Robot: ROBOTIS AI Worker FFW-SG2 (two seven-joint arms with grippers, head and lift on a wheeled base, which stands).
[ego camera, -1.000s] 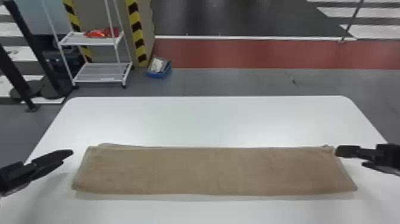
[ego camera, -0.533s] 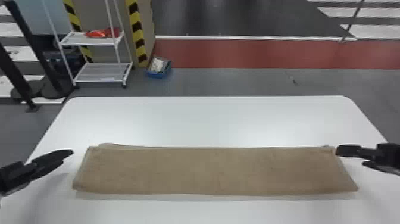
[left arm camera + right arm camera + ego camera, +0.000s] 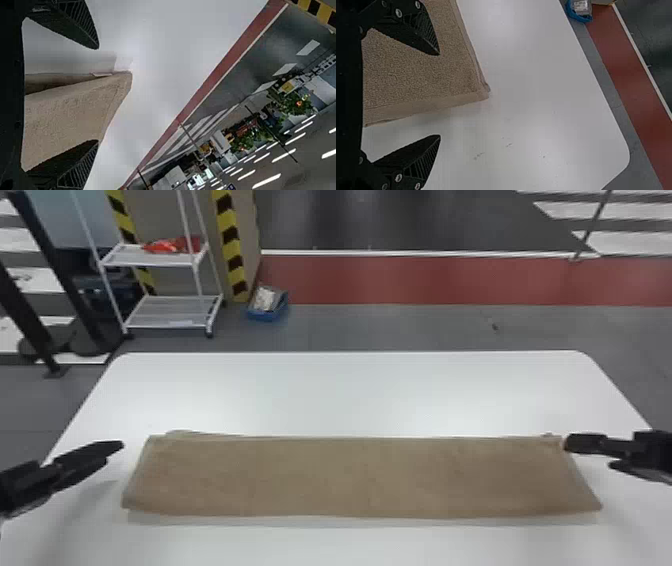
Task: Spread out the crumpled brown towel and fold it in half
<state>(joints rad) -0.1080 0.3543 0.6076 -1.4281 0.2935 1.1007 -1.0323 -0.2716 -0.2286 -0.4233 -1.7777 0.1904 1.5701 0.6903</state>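
The brown towel (image 3: 360, 477) lies folded, flat and smooth, in a long strip across the white table (image 3: 360, 395).

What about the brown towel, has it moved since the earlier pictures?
No, it hasn't visibly moved: the towel lies in the same place relative to the edges of the white table.

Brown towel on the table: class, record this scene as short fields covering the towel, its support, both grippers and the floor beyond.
item: brown towel
shape: long folded strip, laid out fairly flat
support: white table
left gripper: fingers apart, by the towel's left end
right gripper: fingers apart, by the towel's right end
floor beyond: white shelf rack, blue container beside it
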